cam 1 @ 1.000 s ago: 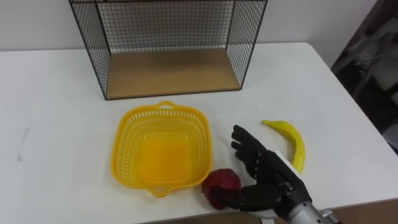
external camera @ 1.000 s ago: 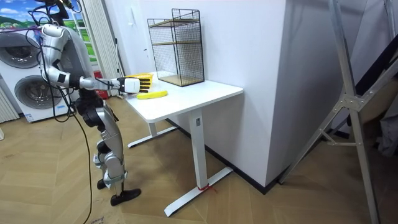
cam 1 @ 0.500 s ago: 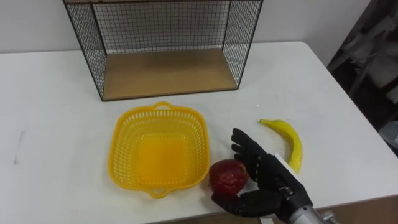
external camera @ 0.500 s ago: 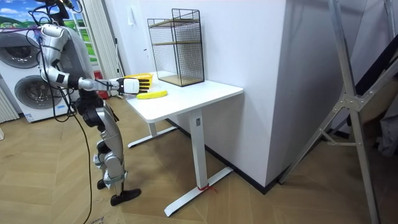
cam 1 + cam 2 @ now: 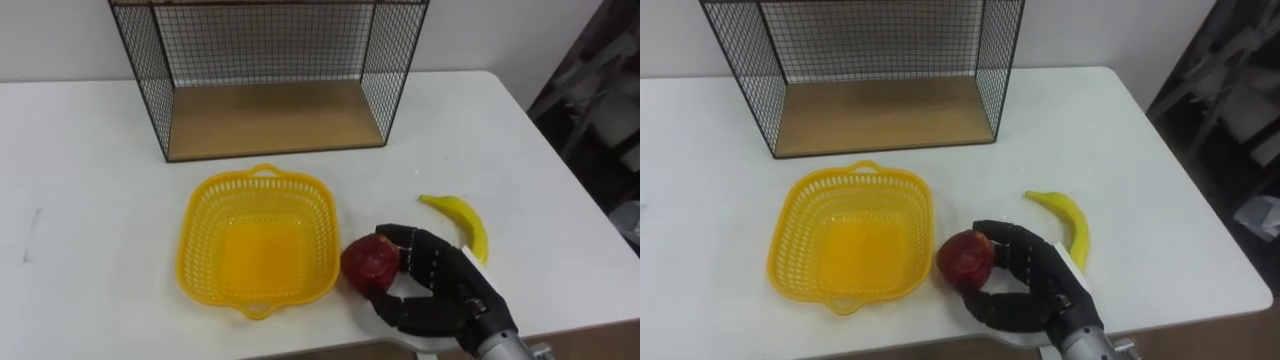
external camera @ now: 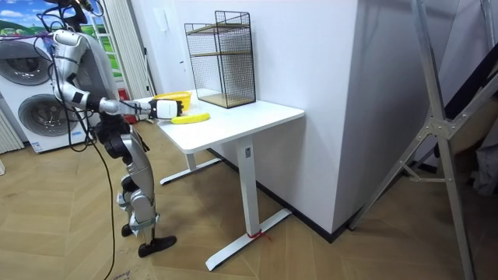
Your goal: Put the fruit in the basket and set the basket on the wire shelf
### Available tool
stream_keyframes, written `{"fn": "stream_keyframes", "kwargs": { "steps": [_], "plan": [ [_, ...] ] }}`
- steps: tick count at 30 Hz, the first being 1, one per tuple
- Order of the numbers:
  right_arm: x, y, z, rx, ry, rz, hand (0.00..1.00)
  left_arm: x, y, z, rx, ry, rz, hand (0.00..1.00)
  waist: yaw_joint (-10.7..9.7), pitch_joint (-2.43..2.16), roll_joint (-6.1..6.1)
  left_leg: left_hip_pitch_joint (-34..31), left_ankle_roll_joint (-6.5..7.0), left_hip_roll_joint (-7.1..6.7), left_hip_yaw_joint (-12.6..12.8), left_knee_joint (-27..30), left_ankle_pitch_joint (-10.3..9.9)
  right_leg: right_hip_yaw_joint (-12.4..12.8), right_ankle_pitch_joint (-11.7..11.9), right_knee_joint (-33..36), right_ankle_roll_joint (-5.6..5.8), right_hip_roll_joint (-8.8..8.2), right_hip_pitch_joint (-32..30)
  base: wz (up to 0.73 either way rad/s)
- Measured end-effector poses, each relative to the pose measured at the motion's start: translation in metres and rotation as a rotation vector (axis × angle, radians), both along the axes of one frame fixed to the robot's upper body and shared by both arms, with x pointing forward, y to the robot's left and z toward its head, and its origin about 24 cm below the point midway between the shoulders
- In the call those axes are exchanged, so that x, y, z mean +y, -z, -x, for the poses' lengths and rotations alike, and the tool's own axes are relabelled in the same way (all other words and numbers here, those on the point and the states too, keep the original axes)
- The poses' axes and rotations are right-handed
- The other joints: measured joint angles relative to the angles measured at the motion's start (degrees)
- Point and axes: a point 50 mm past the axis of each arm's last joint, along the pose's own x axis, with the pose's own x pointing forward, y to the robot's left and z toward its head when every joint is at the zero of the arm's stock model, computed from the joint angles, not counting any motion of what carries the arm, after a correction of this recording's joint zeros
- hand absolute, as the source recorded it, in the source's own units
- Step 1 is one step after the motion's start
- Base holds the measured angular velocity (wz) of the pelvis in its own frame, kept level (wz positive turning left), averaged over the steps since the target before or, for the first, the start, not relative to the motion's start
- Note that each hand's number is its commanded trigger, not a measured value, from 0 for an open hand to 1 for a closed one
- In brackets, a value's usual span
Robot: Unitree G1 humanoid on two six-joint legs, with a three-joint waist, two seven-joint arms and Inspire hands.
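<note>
White tabletop spreads across the eye views, with a white wall behind it at the top of the frame. At the upper centre stands the black wire shelf, its open front facing the camera and its wooden floor bare. Below it, at the centre of the frame, sits the yellow plastic basket, upright and holding nothing. The red apple is just outside the basket's right rim, at the lower centre, and whether it rests on the table or is raised off it cannot be told. The right hand comes in from the lower right corner and grips the apple: its dark fingers curl round the fruit's right side while the thumb reaches in under it from the bottom of the frame. The banana lies on the table to the right of the hand, close to it, curving from upper left to lower right. In the room view the robot stands at the table's end on the room view's left, one arm stretched out over the tabletop, with washing machines behind it.
</note>
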Motion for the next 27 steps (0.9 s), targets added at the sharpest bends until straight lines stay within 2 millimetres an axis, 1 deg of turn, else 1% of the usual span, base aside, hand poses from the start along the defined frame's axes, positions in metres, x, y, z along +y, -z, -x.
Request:
{"fn": "stream_keyframes", "kwargs": {
  "steps": [15,18,20,23,27],
  "plan": [
    [-0.001,0.0023,0.0016,0.004,0.018,0.035,1.0,-0.0006,0.0002,0.0004,-0.001,-0.01,0.002,0.0,0.0,-0.06,0.3,1.0,0.0,0.01,0.1,-0.2,0.0,0.3,0.2,0.1,-0.09,0.12,0.6,0.0],
    [-0.0008,0.0013,-0.001,0.001,0.031,0.01,1.0,-0.0017,0.0005,0.0012,0.002,-0.008,0.005,0.0,-0.1,-0.04,0.35,0.9,0.01,0.01,0.1,-0.2,0.0,0.3,0.3,0.1,-0.07,0.13,0.5,0.0],
    [-0.0014,0.0018,-0.0004,0.016,0.059,-0.04,1.0,-0.0033,0.0009,0.0028,0.008,0.0,0.01,0.0,-0.1,0.0,0.58,0.9,0.01,0.01,0.1,-0.1,0.0,0.3,0.3,0.0,-0.07,0.14,0.6,0.0],
    [-0.0007,-0.0001,-0.0016,0.021,0.067,-0.064,1.0,-0.0046,0.0012,0.0059,0.014,0.0,0.014,0.0,-0.2,0.05,0.86,0.7,0.01,0.02,0.1,-0.1,0.0,0.2,0.3,-0.1,-0.07,0.13,0.5,0.0],
    [0.0,-0.0011,-0.0027,0.025,0.072,-0.076,1.0,-0.005,0.0013,0.0053,0.012,0.003,0.013,0.0,-0.1,0.05,1.14,0.6,0.01,0.01,0.1,-0.1,0.0,0.2,0.3,0.0,-0.07,0.13,0.4,0.0]
  ]
}}
